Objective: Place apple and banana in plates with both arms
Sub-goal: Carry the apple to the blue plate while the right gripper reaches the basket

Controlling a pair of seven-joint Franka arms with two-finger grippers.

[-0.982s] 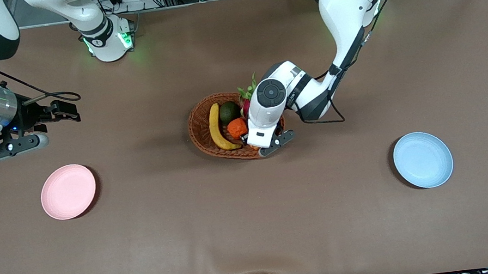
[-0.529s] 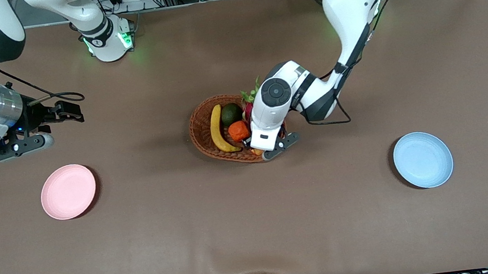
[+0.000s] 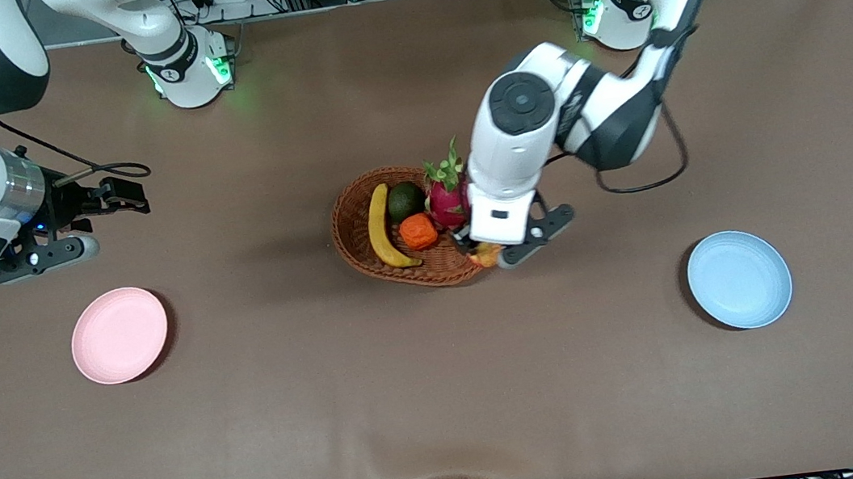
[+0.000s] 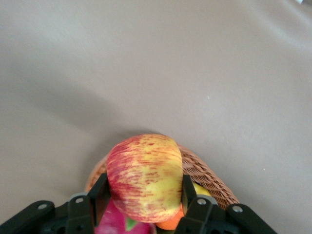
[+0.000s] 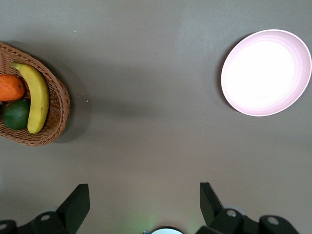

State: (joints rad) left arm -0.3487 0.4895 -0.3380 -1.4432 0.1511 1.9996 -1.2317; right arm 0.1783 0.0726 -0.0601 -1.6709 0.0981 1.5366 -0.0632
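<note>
My left gripper (image 3: 488,253) is shut on the apple (image 3: 486,256), a red and yellow streaked fruit, and holds it up over the basket's rim toward the left arm's end. In the left wrist view the apple (image 4: 144,177) fills the space between the black fingers (image 4: 99,194). The banana (image 3: 379,229) lies in the wicker basket (image 3: 347,221), also seen in the right wrist view (image 5: 36,97). My right gripper (image 3: 132,196) hangs open and empty over bare table, with the pink plate (image 3: 119,335) nearer the camera. The blue plate (image 3: 739,279) sits at the left arm's end.
The basket also holds a pink dragon fruit (image 3: 446,196), a dark green fruit (image 3: 404,199) and an orange fruit (image 3: 417,230). Both plates are empty. A ripple in the brown cloth (image 3: 388,460) runs along the table's near edge.
The left arm has lifted out of the basket with the apple in its grip and swung toward the left arm's end. The right gripper drifted slightly.
</note>
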